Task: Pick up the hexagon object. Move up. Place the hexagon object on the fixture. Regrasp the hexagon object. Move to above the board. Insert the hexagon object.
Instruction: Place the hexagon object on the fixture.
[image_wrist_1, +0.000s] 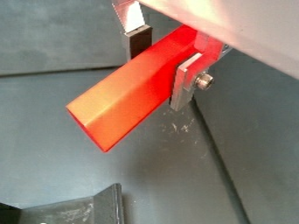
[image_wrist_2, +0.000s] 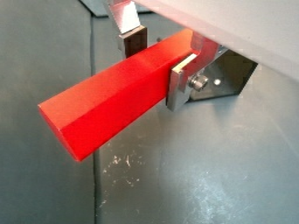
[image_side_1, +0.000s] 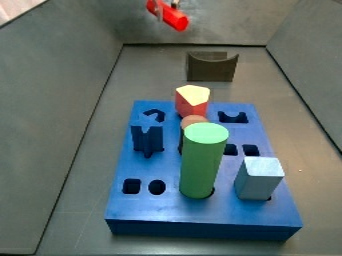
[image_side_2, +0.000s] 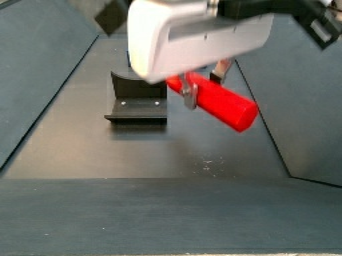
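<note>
The hexagon object is a long red bar (image_wrist_1: 122, 101). My gripper (image_wrist_1: 162, 63) is shut on it near one end, one dark pad behind it and one silver finger plate (image_wrist_1: 187, 80) in front. The same grip shows in the wrist view (image_wrist_2: 158, 66), bar (image_wrist_2: 105, 109) sticking out sideways. In a side view the gripper (image_side_2: 201, 85) holds the bar (image_side_2: 225, 104) in the air, above the floor and beside the fixture (image_side_2: 136, 100). In a side view the bar (image_side_1: 168, 15) hangs high at the far end, beyond the fixture (image_side_1: 210, 66) and the blue board (image_side_1: 160, 215).
On the board stand a green cylinder (image_side_1: 203, 160), a pale blue cube (image_side_1: 259, 178), a red-and-cream pentagonal block (image_side_1: 193, 98) and a blue piece (image_side_1: 147, 135). Grey sloping walls (image_side_1: 80, 110) enclose the floor. The fixture also shows in both wrist views (image_wrist_1: 82, 210) (image_wrist_2: 230, 77).
</note>
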